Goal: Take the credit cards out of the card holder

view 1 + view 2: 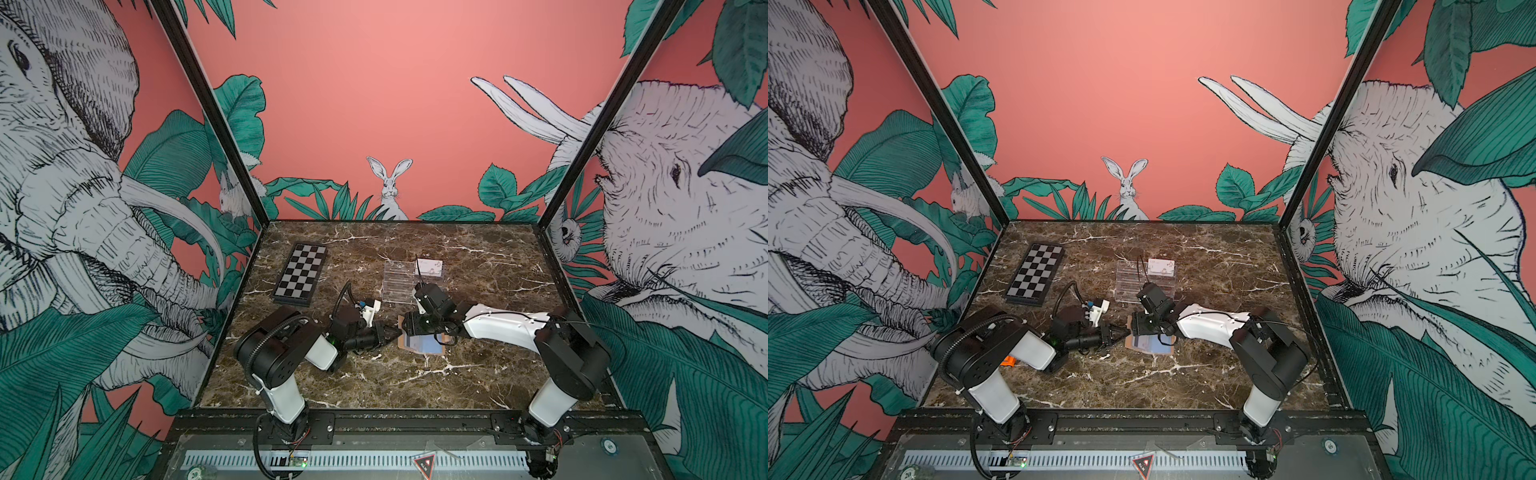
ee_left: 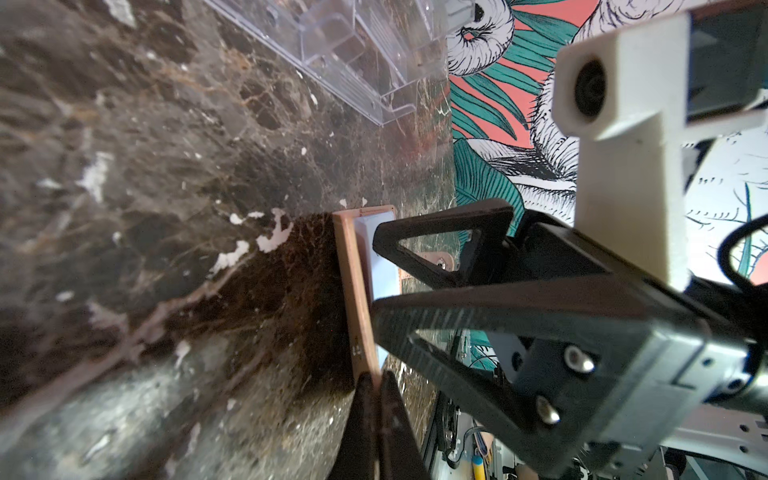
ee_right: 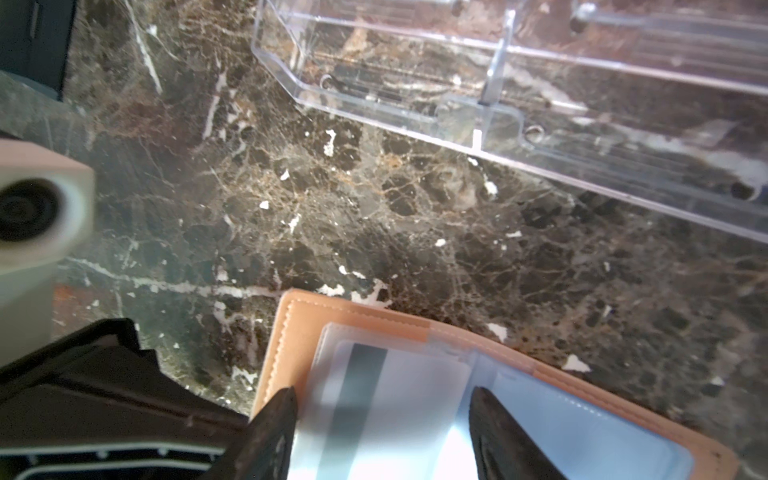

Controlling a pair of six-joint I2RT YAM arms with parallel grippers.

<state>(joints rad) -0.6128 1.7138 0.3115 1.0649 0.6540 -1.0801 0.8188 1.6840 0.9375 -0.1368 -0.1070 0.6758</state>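
We see the card holder lying open near the middle of the counter, on the front-edge side of the clear rack, with the left jaws clamped tight on its tan outer edge. The right jaws stand well apart over the holder's clear sleeve, one tip either side of a grey-striped credit card inside the sleeve, gripping nothing we can make out. A whitish card sits on the rack's back-edge side.

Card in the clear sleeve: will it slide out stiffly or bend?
Probably stiff: the card lies flat, edges straight. The glossy sleeve may flex and cling. The card holder, pinched by the left gripper, should hardly shift.
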